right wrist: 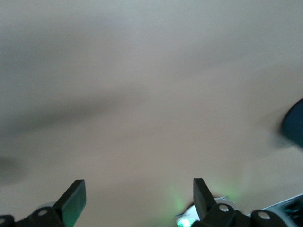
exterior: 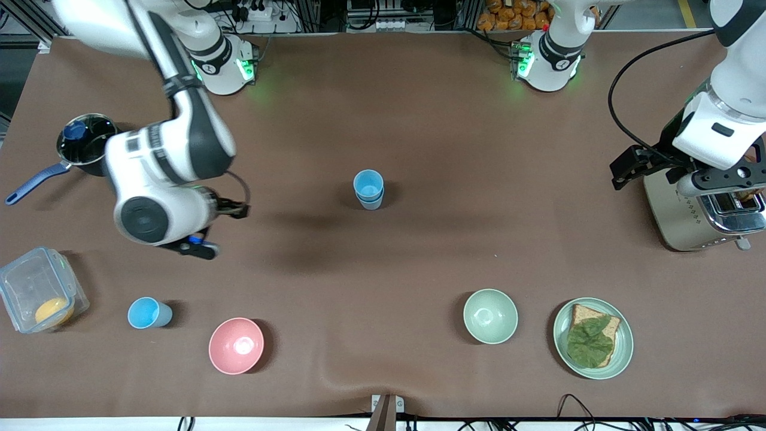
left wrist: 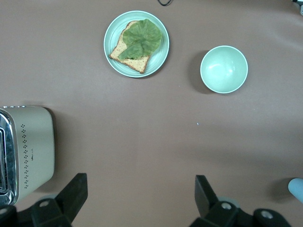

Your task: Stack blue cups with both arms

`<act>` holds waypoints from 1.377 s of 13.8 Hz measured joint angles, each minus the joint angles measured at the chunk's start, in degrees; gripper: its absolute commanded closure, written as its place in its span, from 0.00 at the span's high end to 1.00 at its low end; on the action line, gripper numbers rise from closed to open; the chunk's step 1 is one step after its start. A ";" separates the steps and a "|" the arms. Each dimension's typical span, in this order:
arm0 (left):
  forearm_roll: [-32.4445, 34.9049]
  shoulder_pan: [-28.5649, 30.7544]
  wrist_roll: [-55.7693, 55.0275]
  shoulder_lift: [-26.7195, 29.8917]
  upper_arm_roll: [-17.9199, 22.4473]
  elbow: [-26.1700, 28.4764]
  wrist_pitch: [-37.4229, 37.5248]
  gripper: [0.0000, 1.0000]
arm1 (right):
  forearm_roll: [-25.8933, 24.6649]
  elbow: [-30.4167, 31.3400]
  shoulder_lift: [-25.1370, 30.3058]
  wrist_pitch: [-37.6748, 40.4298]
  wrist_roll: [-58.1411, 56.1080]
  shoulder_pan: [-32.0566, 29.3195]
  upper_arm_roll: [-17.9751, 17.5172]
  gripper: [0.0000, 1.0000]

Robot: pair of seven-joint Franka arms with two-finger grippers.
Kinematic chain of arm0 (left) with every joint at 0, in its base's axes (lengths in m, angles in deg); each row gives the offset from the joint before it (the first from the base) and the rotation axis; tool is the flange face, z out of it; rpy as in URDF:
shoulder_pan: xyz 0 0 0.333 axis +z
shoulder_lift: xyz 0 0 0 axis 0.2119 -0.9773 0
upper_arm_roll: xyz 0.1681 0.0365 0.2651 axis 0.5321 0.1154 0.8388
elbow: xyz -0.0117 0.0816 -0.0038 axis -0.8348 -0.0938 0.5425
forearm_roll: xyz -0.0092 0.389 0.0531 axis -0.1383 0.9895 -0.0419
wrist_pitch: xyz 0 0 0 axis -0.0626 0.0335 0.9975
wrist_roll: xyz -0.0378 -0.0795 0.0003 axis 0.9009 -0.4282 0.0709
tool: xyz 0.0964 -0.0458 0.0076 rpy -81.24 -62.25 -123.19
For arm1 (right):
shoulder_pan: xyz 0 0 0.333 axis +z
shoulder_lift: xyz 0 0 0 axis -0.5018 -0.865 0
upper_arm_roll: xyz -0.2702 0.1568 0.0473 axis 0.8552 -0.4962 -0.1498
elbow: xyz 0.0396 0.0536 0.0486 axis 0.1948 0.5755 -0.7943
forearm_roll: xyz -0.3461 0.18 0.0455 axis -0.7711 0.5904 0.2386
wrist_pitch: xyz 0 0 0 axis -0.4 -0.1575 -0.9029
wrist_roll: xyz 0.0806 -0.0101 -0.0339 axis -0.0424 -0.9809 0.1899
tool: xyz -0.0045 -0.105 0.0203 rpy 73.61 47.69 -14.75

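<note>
Two blue cups [exterior: 368, 189] stand nested upright at the middle of the table; their edge shows in the left wrist view [left wrist: 297, 189]. A third blue cup [exterior: 148, 313] stands upright near the front edge, toward the right arm's end, beside the pink bowl. My right gripper [exterior: 235, 209] [right wrist: 137, 201] is open and empty over bare table between the pot and the nested cups. My left gripper [exterior: 627, 166] [left wrist: 140, 201] is open and empty over bare table beside the toaster.
A pink bowl [exterior: 236, 345], a pale green bowl [exterior: 490, 316] [left wrist: 223, 69] and a plate [exterior: 622, 350] [left wrist: 113, 33] with bread and lettuce stand along the front. A toaster [exterior: 682, 221] [left wrist: 33, 146], a blue-handled pot [exterior: 90, 146] and a clear box [exterior: 24, 281] stand at the ends.
</note>
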 measured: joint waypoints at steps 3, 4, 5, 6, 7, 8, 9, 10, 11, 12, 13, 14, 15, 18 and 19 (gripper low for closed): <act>0.00 -0.01 0.00 -0.36 -0.01 0.00 0.00 1.00 | -0.25 4.92 2.80 -1.27 -12.28 -8.26 0.03 1.00; 0.00 -0.01 0.00 -0.54 -0.01 0.00 -0.01 1.00 | -0.26 7.63 4.50 -3.16 -14.83 -10.19 0.00 1.00; 0.00 -0.01 0.00 -0.69 -0.02 -0.01 -0.03 1.00 | -0.25 10.79 6.65 -5.48 -16.78 -11.48 -0.02 1.00; 0.00 -0.01 0.00 -0.81 -0.02 -0.03 -0.05 1.00 | -0.26 13.83 8.90 -7.50 -18.19 -12.18 -0.03 1.00; 0.00 -0.01 0.00 -0.94 -0.02 -0.03 -0.15 1.00 | -0.26 16.53 11.17 -9.12 -19.08 -12.49 -0.04 1.00; 0.00 -0.01 0.00 -1.12 -0.02 -0.05 -0.39 1.00 | -0.26 18.53 13.37 -10.18 -19.48 -12.55 -0.07 1.00; 0.00 -0.01 0.00 -1.29 -0.02 -0.05 -0.65 1.00 | -0.26 19.62 15.35 -10.84 -19.62 -12.54 -0.17 1.00; 0.00 -0.01 0.00 -1.44 -0.02 -0.05 -0.99 1.00 | -0.26 20.01 17.43 -11.54 -19.65 -12.54 -0.30 1.00; 0.00 -0.05 0.00 -1.51 -0.03 -0.07 -1.20 1.00 | -0.27 19.87 19.42 -12.21 -19.72 -12.54 -0.39 1.00; 0.00 -0.20 0.00 -1.53 -0.05 -0.08 -1.30 1.00 | -0.30 19.36 21.28 -12.63 -19.86 -12.54 -0.46 1.00; 0.00 -0.46 0.00 -1.54 -0.06 -0.09 -1.33 1.00 | -0.35 18.32 22.87 -12.70 -20.68 -12.54 -0.48 1.00; 0.00 -0.66 -0.03 -1.54 -0.08 -0.11 -1.36 1.00 | -0.42 16.83 24.07 -12.70 -22.77 -12.60 -0.38 1.00; 0.00 -0.75 -0.05 -1.54 -0.09 -0.14 -1.38 1.00 | -0.45 15.19 24.83 -12.70 -25.46 -12.94 -0.15 1.00; 0.00 -0.77 -0.06 -1.55 -0.09 -0.17 -1.38 1.00 | -0.46 10.70 25.46 -12.49 -31.63 -15.03 0.58 1.00; -0.01 -0.77 -0.06 -1.55 -0.08 -0.21 -1.39 1.00 | -0.46 9.50 25.49 -12.12 -32.05 -15.40 0.67 1.00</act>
